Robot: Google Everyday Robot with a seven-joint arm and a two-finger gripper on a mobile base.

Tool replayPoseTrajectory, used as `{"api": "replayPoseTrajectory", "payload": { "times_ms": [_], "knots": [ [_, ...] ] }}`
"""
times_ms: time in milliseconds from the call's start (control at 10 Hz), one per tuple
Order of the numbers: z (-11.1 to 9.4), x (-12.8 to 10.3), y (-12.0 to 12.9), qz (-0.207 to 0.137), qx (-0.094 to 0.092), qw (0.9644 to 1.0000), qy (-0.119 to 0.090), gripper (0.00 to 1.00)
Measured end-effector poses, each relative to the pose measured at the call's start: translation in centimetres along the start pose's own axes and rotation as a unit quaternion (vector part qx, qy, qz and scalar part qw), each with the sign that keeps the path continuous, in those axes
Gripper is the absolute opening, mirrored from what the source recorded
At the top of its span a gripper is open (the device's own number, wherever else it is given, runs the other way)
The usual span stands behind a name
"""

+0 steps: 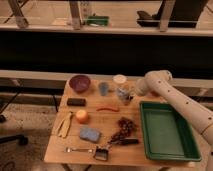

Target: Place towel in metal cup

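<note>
Pale cloth, the towel I'd judge, sits bunched at the metal cup (125, 98), right under the gripper (129, 91); clamped or let go, I cannot tell. Placement looks nearly done. Wooden table (132, 152) carries a green tray (167, 131) and a purple bowl (80, 82) — dim room around.
</note>
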Motion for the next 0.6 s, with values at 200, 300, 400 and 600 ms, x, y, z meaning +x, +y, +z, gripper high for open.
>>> {"api": "replayPoseTrajectory", "payload": {
  "times_ms": [200, 300, 400, 600],
  "knots": [
    [-0.05, 0.08, -0.10, 0.001, 0.000, 1.0000, 0.005, 0.55],
    [-0.16, 0.28, -0.07, 0.002, 0.000, 1.0000, 0.008, 0.64],
    [-0.15, 0.37, -0.04, 0.003, 0.000, 1.0000, 0.009, 0.73],
    [0.04, 0.31, -0.07, 0.004, -0.002, 0.9999, 0.011, 0.80]
  ]
}}
